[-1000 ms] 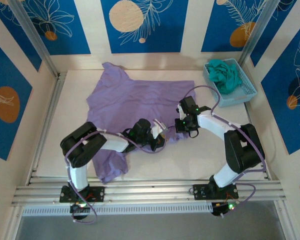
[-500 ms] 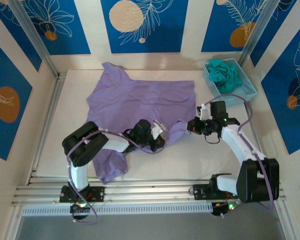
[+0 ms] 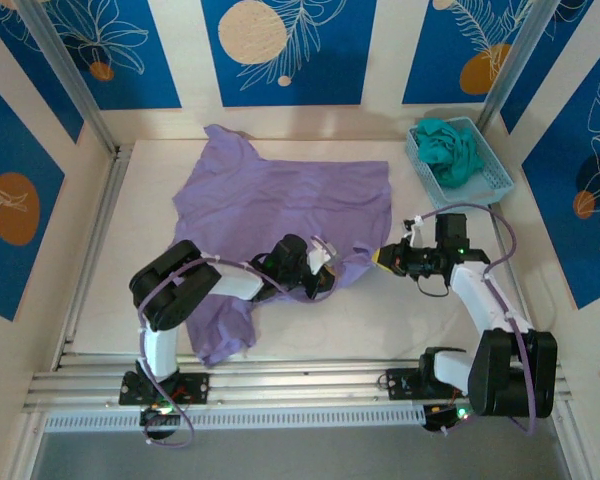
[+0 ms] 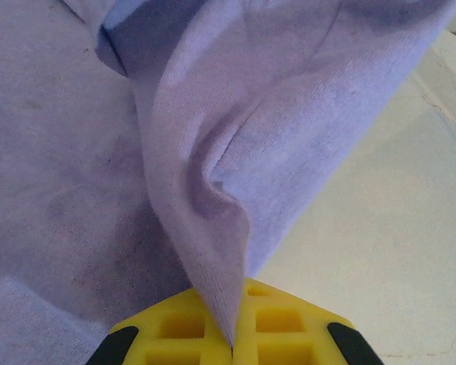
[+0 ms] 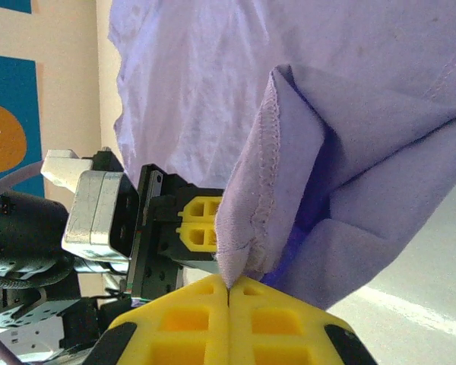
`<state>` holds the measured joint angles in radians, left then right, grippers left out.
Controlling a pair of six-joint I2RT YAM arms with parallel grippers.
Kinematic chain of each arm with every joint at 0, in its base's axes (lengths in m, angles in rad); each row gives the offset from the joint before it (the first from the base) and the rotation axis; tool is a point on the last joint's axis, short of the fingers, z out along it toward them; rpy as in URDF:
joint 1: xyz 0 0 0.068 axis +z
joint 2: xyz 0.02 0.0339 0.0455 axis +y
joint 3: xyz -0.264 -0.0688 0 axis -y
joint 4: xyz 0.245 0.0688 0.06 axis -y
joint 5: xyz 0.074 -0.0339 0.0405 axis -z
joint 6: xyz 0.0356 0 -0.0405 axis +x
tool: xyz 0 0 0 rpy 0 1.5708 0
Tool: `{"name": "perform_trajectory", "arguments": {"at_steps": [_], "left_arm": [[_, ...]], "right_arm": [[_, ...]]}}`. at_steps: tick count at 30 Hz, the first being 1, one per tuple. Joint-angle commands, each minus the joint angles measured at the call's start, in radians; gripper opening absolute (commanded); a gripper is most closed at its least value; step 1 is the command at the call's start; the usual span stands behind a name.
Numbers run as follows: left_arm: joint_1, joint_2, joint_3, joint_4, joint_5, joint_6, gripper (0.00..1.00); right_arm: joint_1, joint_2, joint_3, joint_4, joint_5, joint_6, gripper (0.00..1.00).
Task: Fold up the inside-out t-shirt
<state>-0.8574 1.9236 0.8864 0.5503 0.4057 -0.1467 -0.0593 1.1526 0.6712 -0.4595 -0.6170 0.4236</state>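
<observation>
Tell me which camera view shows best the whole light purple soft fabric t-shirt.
The top external view: it shows nearly the whole outline of the light purple soft fabric t-shirt. The left wrist view shows a fold of it pinched in the left gripper; the right wrist view shows a stitched edge pinched in the right gripper.

The inside-out t-shirt [image 3: 280, 195], pinched at its near hem from two sides.
The lavender shirt lay spread over the far-left part of the table [image 3: 400, 315], with one portion trailing toward the near-left edge. The left gripper [image 3: 330, 272] sat closed in bunched fabric at the near hem. The right gripper [image 3: 382, 259], just beside it, was closed on a stretched corner of the same hem. A teal garment [image 3: 450, 150] lay heaped in a blue basket [image 3: 495, 185] at the far right.
</observation>
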Motion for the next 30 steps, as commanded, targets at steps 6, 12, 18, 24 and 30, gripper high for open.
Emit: {"name": "perform_trajectory", "arguments": {"at_steps": [6, 12, 18, 24, 30], "left_arm": [[0.007, 0.021, 0.059, -0.067, -0.020, 0.053, 0.00], [0.008, -0.002, 0.018, -0.015, 0.051, 0.038, 0.00], [0.007, -0.002, 0.000, -0.004, 0.053, 0.033, 0.00], [0.008, 0.001, 0.003, -0.003, 0.050, 0.032, 0.00], [0.008, 0.005, 0.009, -0.013, 0.048, 0.039, 0.00]], "right_arm": [[0.036, -0.054, 0.060, -0.143, 0.307, 0.007, 0.01], [0.134, 0.039, 0.089, -0.139, 0.579, 0.042, 0.08], [0.161, 0.193, 0.121, -0.126, 0.628, 0.018, 0.16], [0.172, 0.172, 0.131, -0.175, 0.699, 0.007, 0.25], [0.205, 0.156, 0.123, -0.197, 0.675, 0.025, 0.31]]}}
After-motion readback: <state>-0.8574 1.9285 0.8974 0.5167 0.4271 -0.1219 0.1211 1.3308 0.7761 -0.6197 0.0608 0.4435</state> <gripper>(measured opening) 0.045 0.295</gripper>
